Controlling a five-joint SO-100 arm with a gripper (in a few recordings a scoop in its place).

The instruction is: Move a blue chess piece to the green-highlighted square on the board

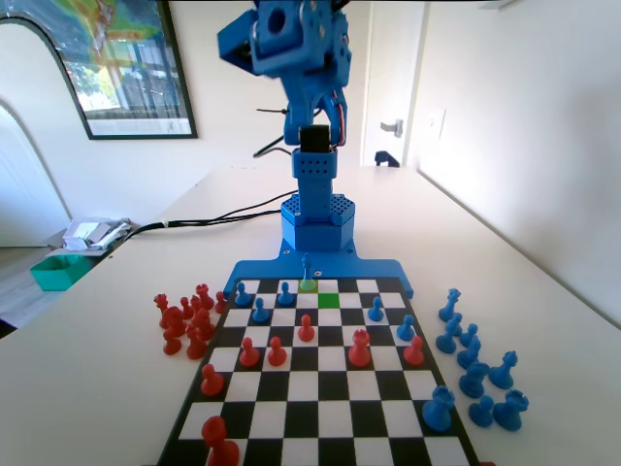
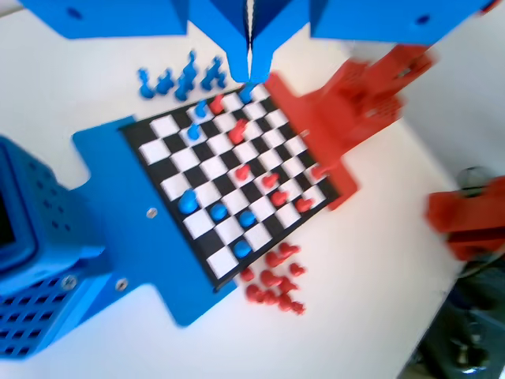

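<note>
1. The blue chess piece (image 1: 308, 268) stands upright on the paler yellow-green square (image 1: 308, 285) in the far row of the board (image 1: 320, 388) in the fixed view, next to the blue base plate (image 1: 388, 269).
2. The green-highlighted square (image 1: 329, 285) lies diagonally in front and to the right of it in that view, and nothing stands on it.
3. The gripper (image 2: 249, 75) hangs from the top edge of the wrist view, high above the board; its jaws are pressed together with only a thin slit between them, and they hold nothing.
4. Judged from this, the piece has not yet been picked up. The step in hand is the approach.
5. The next move calls for spreading the jaws, coming down over the slim stem beside the arm's own base, closing on it, and shifting it one square diagonally. Nearby blue pawns (image 1: 285, 293) leave little room.
6. Captured red pieces (image 1: 184, 320) and blue pieces (image 1: 475, 364) stand on the counter (image 1: 97, 369) either side of the board.
7. No brand, label or readable writing shows; the framed picture (image 1: 121, 63) on the wall carries nothing legible.
</note>
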